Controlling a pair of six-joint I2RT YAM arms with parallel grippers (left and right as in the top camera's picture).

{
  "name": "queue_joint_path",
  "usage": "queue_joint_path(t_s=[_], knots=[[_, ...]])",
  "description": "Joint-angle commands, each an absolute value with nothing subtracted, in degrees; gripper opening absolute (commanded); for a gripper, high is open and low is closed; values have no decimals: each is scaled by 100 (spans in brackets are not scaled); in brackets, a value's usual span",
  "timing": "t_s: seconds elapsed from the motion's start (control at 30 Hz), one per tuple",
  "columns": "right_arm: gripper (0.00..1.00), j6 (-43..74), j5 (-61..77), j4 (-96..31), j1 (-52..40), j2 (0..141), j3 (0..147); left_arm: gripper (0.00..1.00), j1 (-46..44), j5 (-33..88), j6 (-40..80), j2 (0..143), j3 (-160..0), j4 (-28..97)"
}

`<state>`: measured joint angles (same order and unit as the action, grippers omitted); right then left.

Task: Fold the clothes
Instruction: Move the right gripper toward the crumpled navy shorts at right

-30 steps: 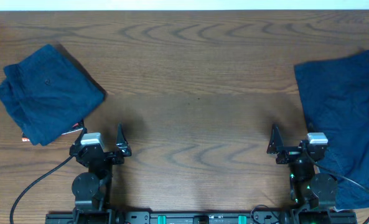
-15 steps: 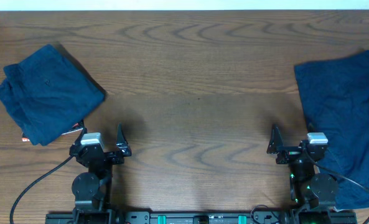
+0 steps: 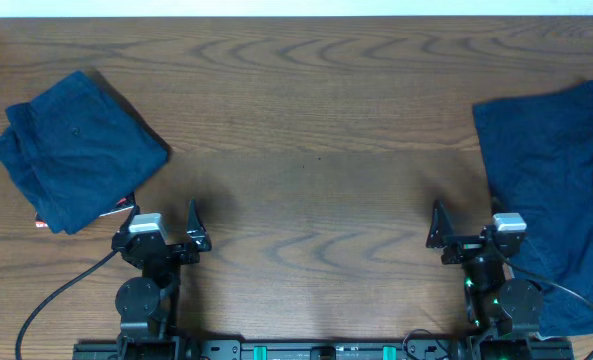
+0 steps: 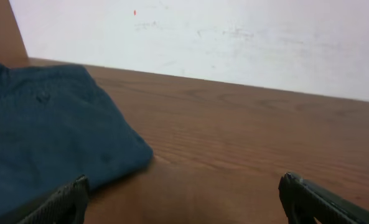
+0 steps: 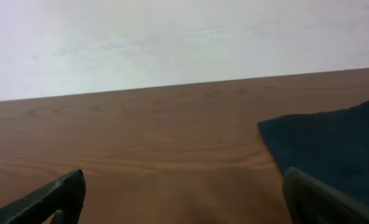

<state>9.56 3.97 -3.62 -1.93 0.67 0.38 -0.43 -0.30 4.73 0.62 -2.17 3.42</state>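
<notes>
A wooden table (image 3: 306,120) is carrying folded shorts (image 3: 76,150) at far left, lying diagonally, one corner pointing right; spread shorts (image 3: 556,180) are lying at right, long axis running far-to-near; left gripper (image 3: 161,228) and right gripper (image 3: 471,238) are resting, fingers spread wide, holding nothing.

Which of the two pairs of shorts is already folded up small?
The shorts near the left arm: a compact, layered bundle. The shorts by the right arm lie spread out flat, taking up far more room.
</notes>
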Motion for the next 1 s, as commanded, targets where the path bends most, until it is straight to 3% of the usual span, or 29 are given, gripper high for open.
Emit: queue_joint_path(t_s=[0.0,0.27,0.7,0.97], knots=[[99,1232,548,-408,-150,67,104,98,-30,165,1203,86,-196,515],[99,711,-169,-1483,-145,1020,1286,98,-30,843,1361,1157,-1446,1671],[99,285,-714,-3542,49,5828,4449,98,-30,840,1105,4261,-4359,3872],[99,316,-1444,-2956,148,7699,4842,98,-30,838,1105,4766,-4427,4029]])
